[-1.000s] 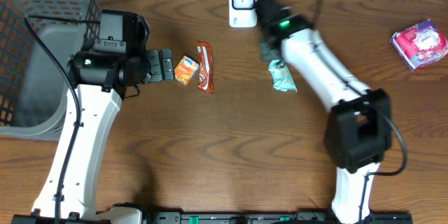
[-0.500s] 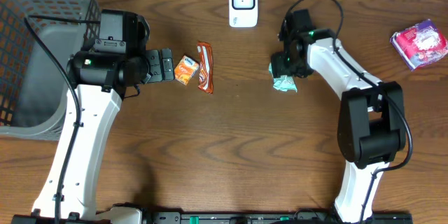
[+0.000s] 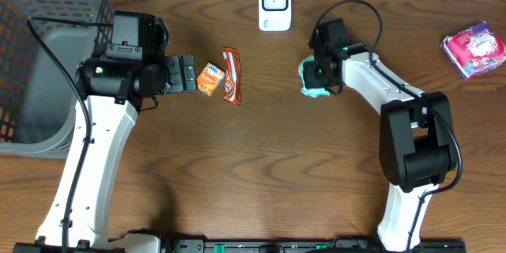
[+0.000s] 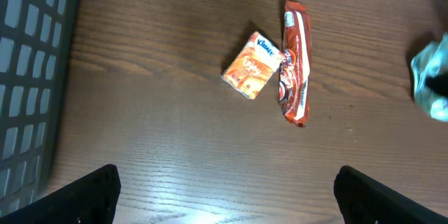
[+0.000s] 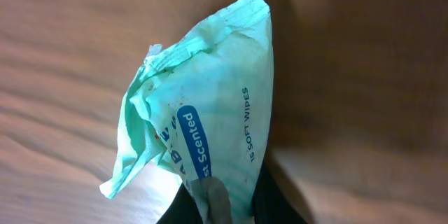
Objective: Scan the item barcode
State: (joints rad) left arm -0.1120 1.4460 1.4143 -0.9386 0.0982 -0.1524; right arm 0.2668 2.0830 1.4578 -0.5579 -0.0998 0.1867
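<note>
The wipes pack (image 3: 310, 79) is a soft, crinkled pouch of mint-green film, pinched into a wedge with a crimped, ragged seal at its top edge. The right wrist view (image 5: 203, 105) shows a blue pill-shaped label reading "st Scented" and small print "15 SOFT WIPES". It lies on the dark wood-grain table (image 3: 261, 166), a little nearer the robot than the white, rounded-rectangle scanner (image 3: 274, 4) and off to the scanner's right. The right gripper (image 3: 320, 75) is clamped on the pack, its dark fingers (image 5: 213, 199) closed over the pouch's lower end. On the scanner's left and equally near lie a small orange pack (image 4: 253, 65), squarish and glossy and marked "Kleenex", and just beside it a long red-brown foil bar wrapper (image 4: 295, 63) whose print is too small to read. The left gripper (image 4: 227, 196) hovers over bare wood near them with its black jaws spread wide. Far to the scanner's right is a pink-and-white puffy packet (image 3: 473, 48), and far to its left a grey mesh basket (image 3: 32, 47). A second ago the right gripper hung above the pouch, jaws apart, with the pouch lying flat and free. It has since come down onto the pouch and bunched it slightly toward the scanner's side. The left arm and the other items are unchanged.
</note>
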